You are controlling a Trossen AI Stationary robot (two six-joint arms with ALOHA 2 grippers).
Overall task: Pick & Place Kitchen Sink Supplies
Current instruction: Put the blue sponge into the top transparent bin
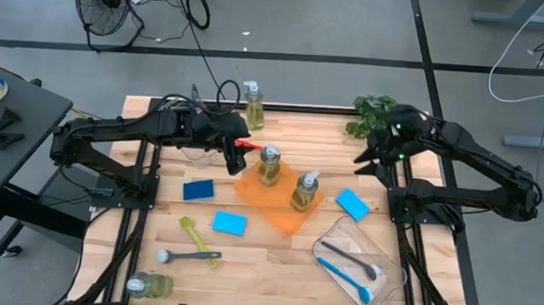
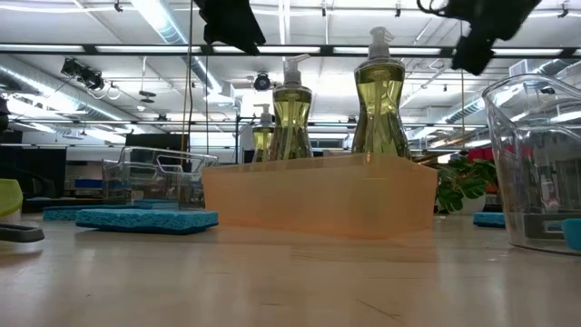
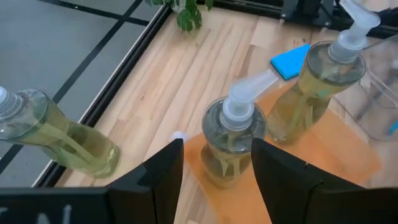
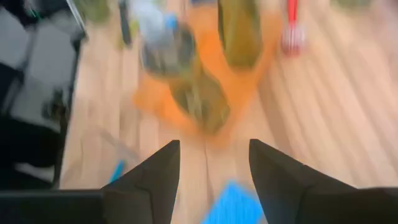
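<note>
Two clear pump bottles of yellowish soap (image 1: 269,167) (image 1: 306,191) stand upright in a shallow orange tray (image 1: 282,213) at mid-table. My left gripper (image 3: 214,158) hovers open beside the left one (image 3: 233,140), touching nothing. My right gripper (image 4: 211,155) hangs open above the table's far right, near the plant (image 1: 374,116). A third bottle (image 1: 253,104) stands at the far edge, and another (image 1: 148,284) lies on its side at the near left. Blue sponges (image 1: 198,190) (image 1: 229,223) (image 1: 352,204) lie flat. A red brush (image 1: 246,143) shows beside my left gripper.
A clear bin (image 1: 360,262) at the near right holds a blue brush and a grey one. A yellow-green brush (image 1: 191,235) and a grey brush (image 1: 185,256) lie on the wood at the near left. Another clear bin (image 2: 154,177) shows in the low view.
</note>
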